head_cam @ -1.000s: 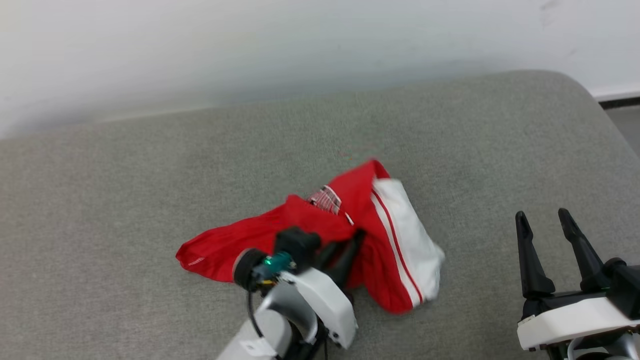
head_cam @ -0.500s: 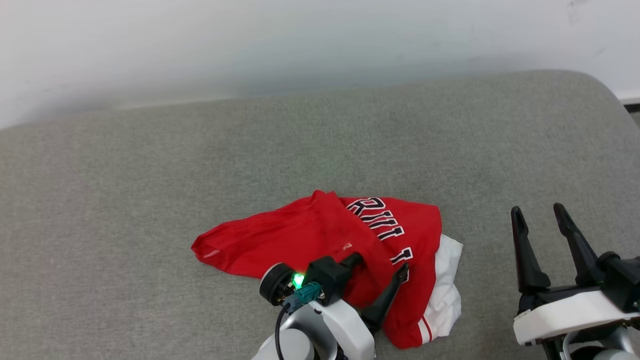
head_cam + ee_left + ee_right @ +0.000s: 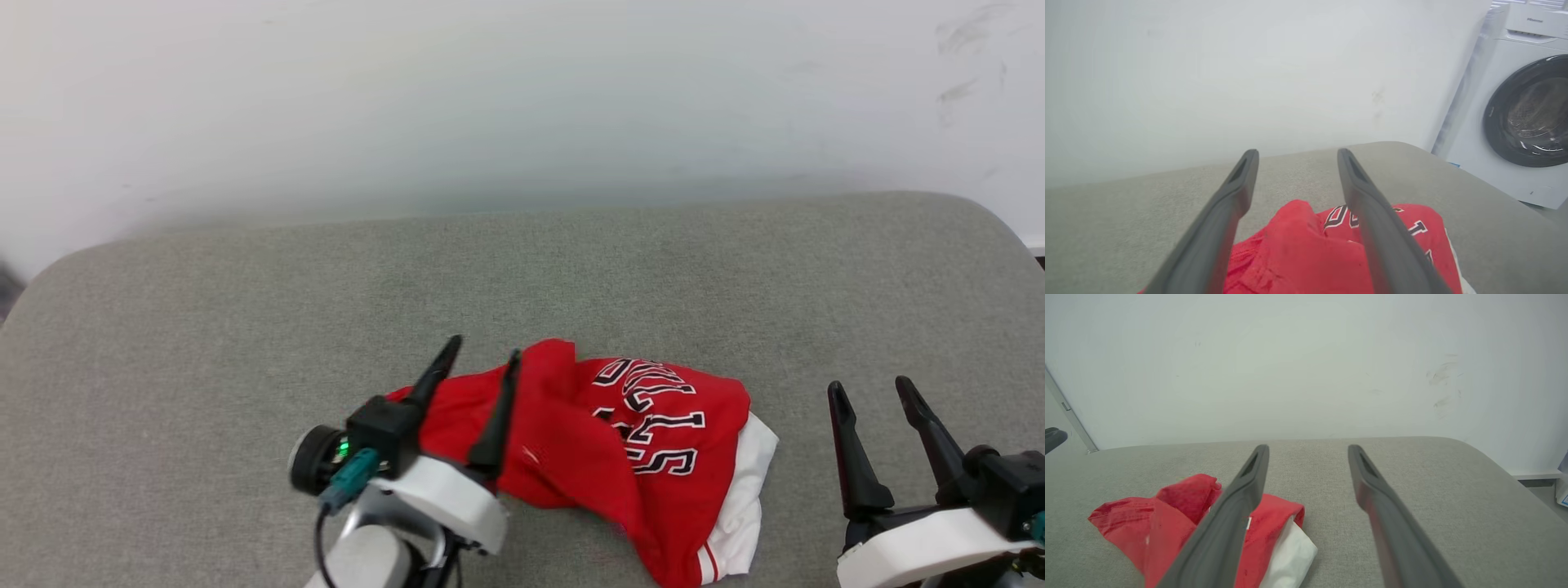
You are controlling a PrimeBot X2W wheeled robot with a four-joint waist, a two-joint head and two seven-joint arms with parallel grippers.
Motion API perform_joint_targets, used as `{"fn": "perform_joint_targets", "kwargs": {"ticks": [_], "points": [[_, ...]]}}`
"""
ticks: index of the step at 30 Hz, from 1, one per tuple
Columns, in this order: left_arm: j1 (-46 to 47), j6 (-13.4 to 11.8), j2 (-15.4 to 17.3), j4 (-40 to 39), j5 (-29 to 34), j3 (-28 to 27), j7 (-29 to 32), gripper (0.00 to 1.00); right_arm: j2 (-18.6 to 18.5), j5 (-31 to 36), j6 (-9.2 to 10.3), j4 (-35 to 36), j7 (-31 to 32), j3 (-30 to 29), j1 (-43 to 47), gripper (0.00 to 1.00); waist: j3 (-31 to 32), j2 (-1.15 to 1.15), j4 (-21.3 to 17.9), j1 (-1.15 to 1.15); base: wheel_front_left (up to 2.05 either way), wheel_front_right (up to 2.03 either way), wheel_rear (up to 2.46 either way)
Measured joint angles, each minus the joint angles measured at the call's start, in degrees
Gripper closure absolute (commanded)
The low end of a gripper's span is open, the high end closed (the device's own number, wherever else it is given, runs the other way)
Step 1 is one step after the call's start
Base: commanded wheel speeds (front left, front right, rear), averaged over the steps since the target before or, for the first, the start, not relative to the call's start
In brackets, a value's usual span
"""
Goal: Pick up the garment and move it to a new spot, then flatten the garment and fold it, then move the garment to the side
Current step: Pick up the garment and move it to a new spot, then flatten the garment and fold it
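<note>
The garment [image 3: 620, 449] is a red jersey shirt lying crumpled on the grey padded surface [image 3: 245, 310]. Black white-outlined letters face up and a white sleeve [image 3: 747, 498] sticks out at its right edge. My left gripper [image 3: 483, 347] is open over the garment's left end, fingers pointing away, nothing between them. In the left wrist view the fingers of the left gripper [image 3: 1297, 152] spread above the red cloth [image 3: 1298, 253]. My right gripper [image 3: 867, 384] stands open to the right of the garment, apart from it. The right wrist view has the right gripper [image 3: 1308, 447] with the garment [image 3: 1180, 498] at lower left.
A pale wall [image 3: 522, 98] rises right behind the padded surface. A white washing machine [image 3: 1527, 114] with a dark round door stands past the surface's right end. The surface has rounded corners at far left and far right.
My left gripper has opened and let go of the garment, then risen and moved left. The garment dropped into a crumpled heap with the letters up. The head camera has tilted upward.
</note>
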State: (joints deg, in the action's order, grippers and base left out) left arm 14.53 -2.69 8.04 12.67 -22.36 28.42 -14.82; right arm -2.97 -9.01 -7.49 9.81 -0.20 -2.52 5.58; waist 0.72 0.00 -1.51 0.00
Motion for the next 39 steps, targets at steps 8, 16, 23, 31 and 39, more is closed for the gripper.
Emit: {"fn": "perform_joint_targets", "kwargs": {"ticks": [8,16,23,31,39], "points": [[-6.27,-3.97,5.49,-2.29,0.0,-5.75,-0.08,0.0,0.0,0.01,0.0,0.77,0.76,-0.42,1.59,0.0,1.35,0.0,0.72,0.0,0.0,0.0,0.0],[-12.09,-5.93,8.79,-4.99,-0.55,-8.13,0.0,0.0,0.0,0.01,0.0,1.24,1.65,-0.74,3.04,0.0,3.14,0.0,1.23,0.0,0.0,0.0,0.0],[-14.7,-6.92,9.74,-6.08,-1.04,-8.39,0.77,0.0,0.0,0.27,0.0,1.67,2.35,0.05,3.27,0.0,3.67,0.0,1.46,0.0,0.0,0.0,0.0],[-14.97,-7.26,9.88,-6.78,-1.18,-8.31,1.11,0.0,0.0,0.36,0.0,1.83,2.58,0.14,3.27,0.0,3.57,0.0,2.26,0.0,0.0,0.0,0.0],[-14.46,-7.35,10.25,-6.86,-1.52,-7.97,2.07,0.0,0.0,-0.01,-0.01,1.59,2.34,0.24,3.27,0.0,3.13,0.0,2.71,0.0,0.0,0.0,0.0]]}}
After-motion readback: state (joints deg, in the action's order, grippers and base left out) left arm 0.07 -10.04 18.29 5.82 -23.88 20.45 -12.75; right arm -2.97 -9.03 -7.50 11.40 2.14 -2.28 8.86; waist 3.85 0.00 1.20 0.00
